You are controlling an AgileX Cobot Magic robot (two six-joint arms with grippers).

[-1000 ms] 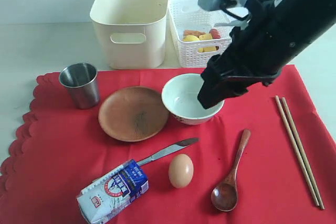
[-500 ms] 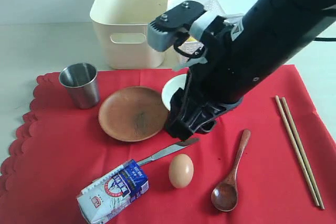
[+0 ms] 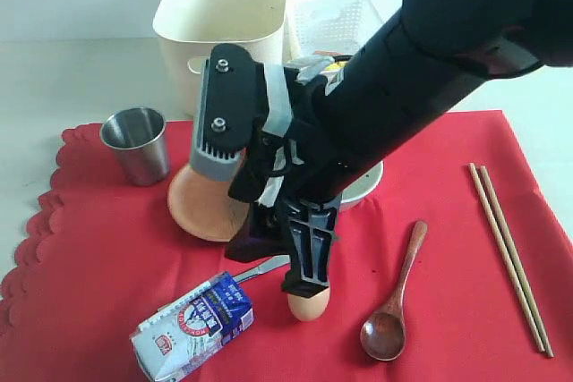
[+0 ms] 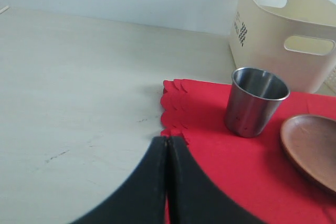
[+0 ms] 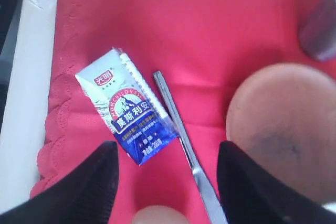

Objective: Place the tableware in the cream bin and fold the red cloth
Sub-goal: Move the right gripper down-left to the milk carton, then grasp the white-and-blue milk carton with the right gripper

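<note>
Knife flat on red cloth, between milk carton and plate, beneath wide-spread right gripper, gripping nothing. Left gripper pressed shut, empty, near cup. Cream bin behind cloth.

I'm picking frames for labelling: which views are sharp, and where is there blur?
Exterior view: evenly lit, sharp, with soft shadows on the red cloth. Left wrist view: steel cup crisp, shut jaws soft. Right wrist view: milk carton print legible; wooden plate and open jaws blurred.
</note>
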